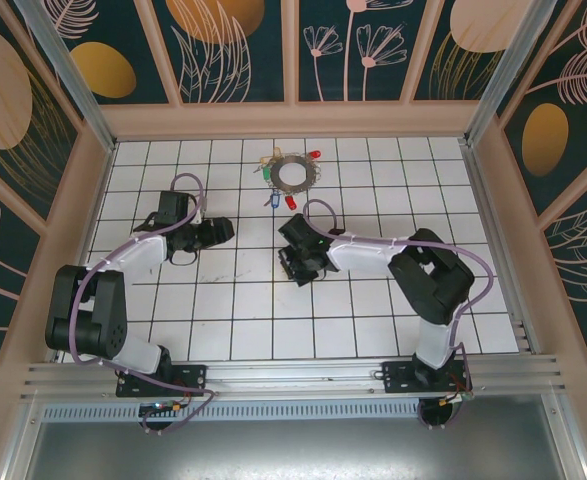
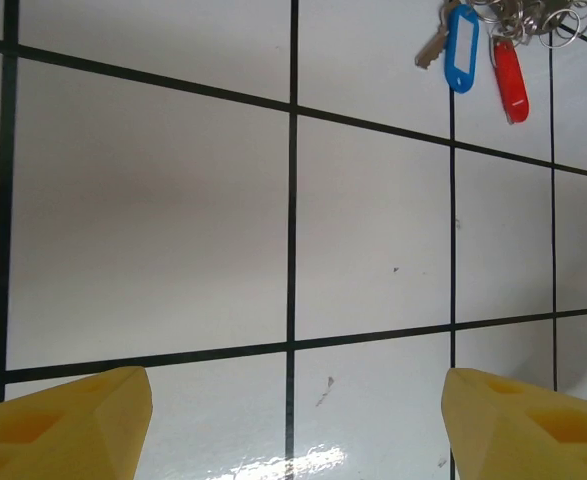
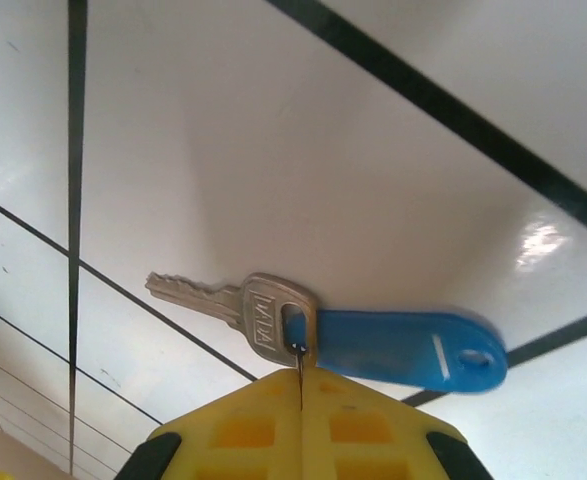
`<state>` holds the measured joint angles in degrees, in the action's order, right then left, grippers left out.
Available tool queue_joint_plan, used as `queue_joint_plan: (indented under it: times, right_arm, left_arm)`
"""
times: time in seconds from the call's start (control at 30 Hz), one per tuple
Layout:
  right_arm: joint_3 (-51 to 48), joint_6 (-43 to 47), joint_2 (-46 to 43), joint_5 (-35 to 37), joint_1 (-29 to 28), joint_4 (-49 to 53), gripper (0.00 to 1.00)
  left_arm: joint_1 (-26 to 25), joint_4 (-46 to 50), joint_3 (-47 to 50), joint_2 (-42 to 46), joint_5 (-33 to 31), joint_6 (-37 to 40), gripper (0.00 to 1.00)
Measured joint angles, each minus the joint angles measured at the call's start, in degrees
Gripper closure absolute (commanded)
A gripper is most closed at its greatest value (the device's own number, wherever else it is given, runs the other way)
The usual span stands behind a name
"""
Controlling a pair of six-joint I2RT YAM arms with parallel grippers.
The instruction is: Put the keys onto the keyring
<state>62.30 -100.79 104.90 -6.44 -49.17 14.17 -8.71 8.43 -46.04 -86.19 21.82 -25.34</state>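
Plainly, my right pincer (image 3: pixel 301 375) has its yellow fingers pressed together with no gap, nipping the thin wire link of a blue-headed key (image 3: pixel 273 318). In the right wrist view its silver blade points to the left of the frame and its blue tag (image 3: pixel 403 350) trails to the right. I cannot tell whether the key lies on the white tiled counter (image 1: pixel 373 300) or hangs just above it. From overhead my right pincer (image 1: pixel 295 268) sits near the middle of the frame, and its black body hides that key, so the grip is readable from the wrist camera alone. My left pincer (image 2: pixel 293 385) stands wide open with nothing between its fingers. They are cut off at the bottom corners of the left wrist view, with bare tile between them. At the upper right of that view lie a blue tag (image 2: pixel 461 48) with a sliver of silver key beside it, a red tag (image 2: pixel 510 82), and a tangle of small rings (image 2: pixel 533 15) cropped by the top edge. The overhead view shows my left pincer (image 1: pixel 223 232) left of centre, well apart from the keyring (image 1: pixel 281 176), which lies flat at the upper middle of the counter. The other keys (image 1: pixel 291 201) lie around its rim as small coloured specks, too small for me to tell whether any is threaded on.
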Motion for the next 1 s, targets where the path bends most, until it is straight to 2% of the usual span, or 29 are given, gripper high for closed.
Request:
queue_joint_plan:
  times: [0.1,0.2,0.4,0.6,0.7,0.83,1.0]
  right_arm:
    - [-0.90,4.90,-3.08,0.42,0.96,-0.02,1.00]
    - [-2.32,13.84,-6.97,-1.40,4.50,-2.60,1.00]
    - [-2.54,33.94,-13.05,-7.32,12.48,-5.40,1.00]
    - [-1.79,48.81,-18.86,-17.35,16.33,-6.05,1.00]
    - [2.95,60.52,-18.97,-17.70,16.06,-1.01,1.00]
    - [8.17,78.66,-20.68,-15.63,13.03,3.21,1.00]
    - [1.53,98.73,-30.21,-16.90,10.08,0.37,1.00]
  left_arm:
    - [0.00,-2.43,1.95,1.68,2.29,-0.46,0.31]
    - [0.00,-6.47,4.26,5.07,5.64,-1.31,0.35]
    - [-2.14,-21.44,11.08,15.54,10.03,-1.51,0.36]
    - [-9.68,-37.92,18.45,27.21,15.74,10.08,0.30]
    - [-10.10,-42.01,18.38,28.59,17.16,15.21,0.30]
    - [-10.05,-44.06,17.57,28.28,20.26,19.71,0.30]
    - [-10.05,-43.71,14.45,28.11,24.50,23.61,0.30]
